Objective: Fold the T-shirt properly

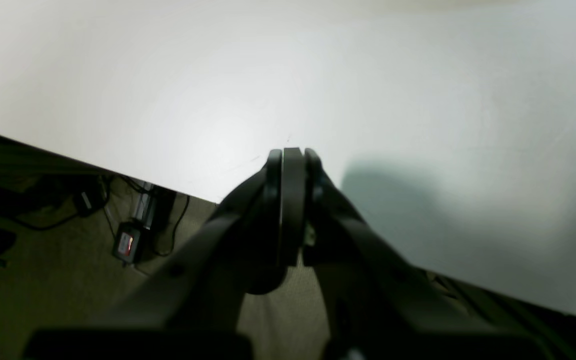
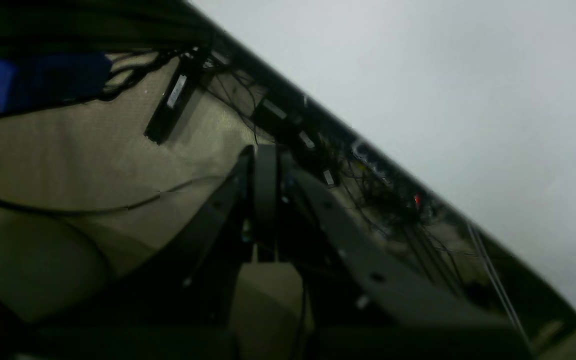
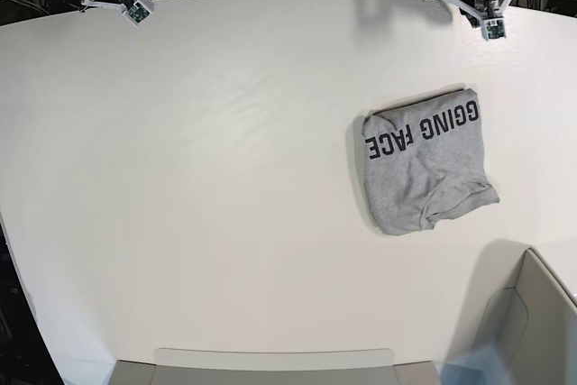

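Left wrist view: left gripper point(image 1: 292, 156) pressed together, nothing pinched. Black and dark, close to the camera. Hung over the near edge of the white desk point(image 1: 368, 75). A soft shadow point(image 1: 393, 195) on the desk just beside the gripper. Below the edge, tan floor point(image 1: 43, 280) with black cables point(image 1: 33, 222) and a small black box point(image 1: 128, 243) with a red spot on it. No T-shirt in this view.

Right wrist view: right gripper point(image 2: 266, 152) pressed together too, nothing pinched. Blurry and dark. Hung over the floor point(image 2: 68, 150), off the desk point(image 2: 443, 75). Desk edge slanted from top left down to bottom right. Many black wires point(image 2: 383, 195) tangled under that edge, with a tiny red light point(image 2: 417, 200) among them. A long black bar point(image 2: 173, 100) on the floor. Something blue point(image 2: 43, 77) at the top left, too blurry to name. No T-shirt here either.

Base view: grey T-shirt point(image 3: 424, 164) lay on the right part of the white desk point(image 3: 180, 178), folded into a small bundle. Black letters "GING FACE" across its top part, upside down from this side. Bottom edge a bit bumpy, with one corner poking out to the right. Both arms far back at the top corners, well apart from the T-shirt: left gripper point(image 3: 492, 30) at the top right, right gripper point(image 3: 135, 12) at the top left. A grey box point(image 3: 532, 331) at the bottom right corner.
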